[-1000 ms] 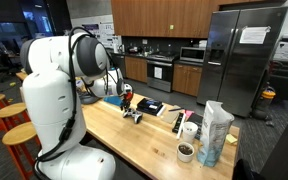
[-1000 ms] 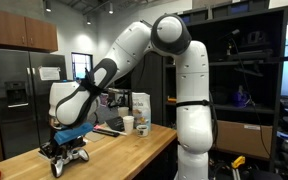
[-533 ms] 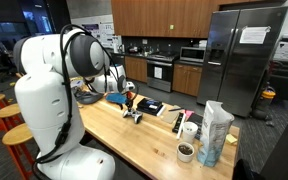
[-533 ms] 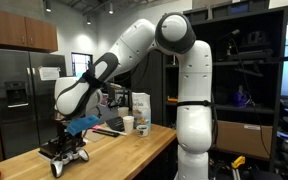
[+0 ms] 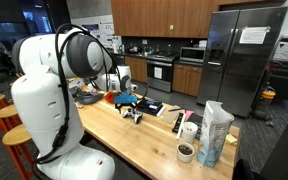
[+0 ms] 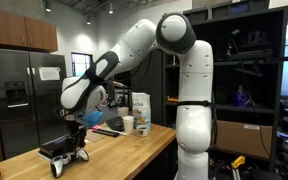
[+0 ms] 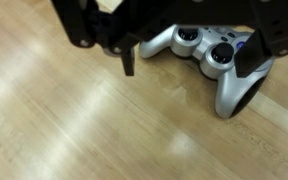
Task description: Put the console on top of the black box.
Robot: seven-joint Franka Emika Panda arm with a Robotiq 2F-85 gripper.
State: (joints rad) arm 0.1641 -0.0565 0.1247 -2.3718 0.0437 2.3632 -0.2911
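The console is a silver game controller (image 7: 212, 62) with two black thumbsticks. In the wrist view it lies below my gripper (image 7: 189, 68), its grips pointing out over the wooden table (image 7: 74, 120). The jaws stand open, one dark fingertip on each side of the console and clear of it. In both exterior views the gripper (image 6: 77, 128) (image 5: 130, 101) hangs a little above the console (image 6: 68, 158) (image 5: 134, 115). A flat black box (image 6: 56, 148) shows beyond the console's body; the console rests on the table.
A black flat item (image 5: 152, 107) lies beyond the console. Toward the table's far end stand a whitish bag (image 5: 216, 132), cups (image 5: 189, 130) and a white bowl (image 5: 185, 152). Wooden stools (image 5: 14, 112) stand beside the table. The table's front edge (image 6: 114, 165) is well away from the console.
The jaws have opened above the console. The gripper has lifted a little above it, and the console stays put.
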